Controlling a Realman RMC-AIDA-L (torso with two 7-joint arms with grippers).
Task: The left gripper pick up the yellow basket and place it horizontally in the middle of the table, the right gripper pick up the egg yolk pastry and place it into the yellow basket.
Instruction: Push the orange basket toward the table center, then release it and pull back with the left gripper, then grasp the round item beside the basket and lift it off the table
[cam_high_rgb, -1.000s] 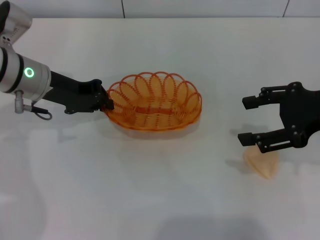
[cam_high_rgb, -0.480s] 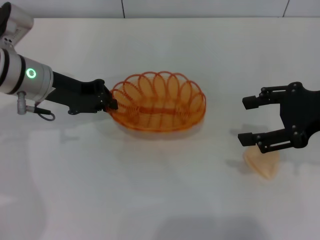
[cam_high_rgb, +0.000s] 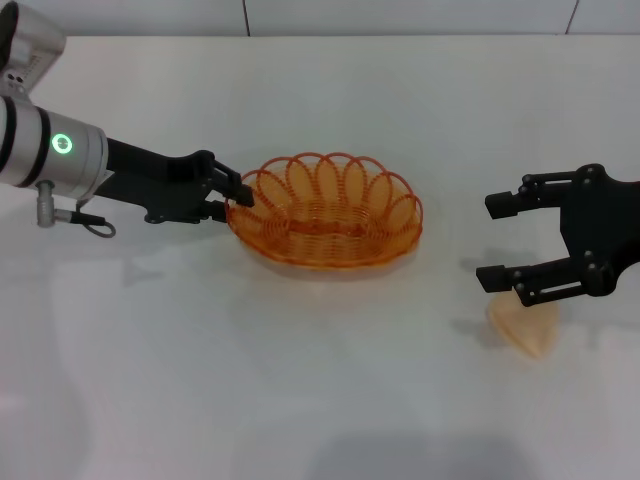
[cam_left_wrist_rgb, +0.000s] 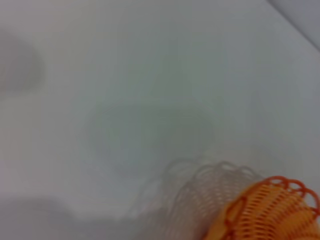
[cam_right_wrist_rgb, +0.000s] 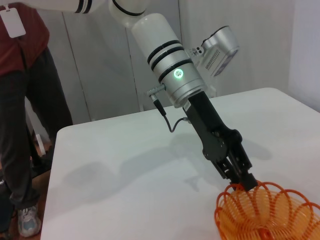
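Note:
The orange basket (cam_high_rgb: 325, 210) sits level near the middle of the white table (cam_high_rgb: 320, 380). My left gripper (cam_high_rgb: 234, 202) is opening at the basket's left rim, its silver arm with the green ring reaching in from the left. The right wrist view shows the same gripper at the basket (cam_right_wrist_rgb: 265, 215). A part of the basket (cam_left_wrist_rgb: 270, 210) shows in the left wrist view. The egg yolk pastry (cam_high_rgb: 525, 328) lies on the table at the right. My right gripper (cam_high_rgb: 492, 242) is open and hovers just behind and above the pastry, not touching it.
A person in a red top (cam_right_wrist_rgb: 20, 90) stands to the left of the table in the right wrist view. A wall runs along the table's back edge (cam_high_rgb: 320, 36). Bare tabletop lies between the basket and the pastry.
My left gripper has carried the basket to the right. The right gripper and the pastry have not moved.

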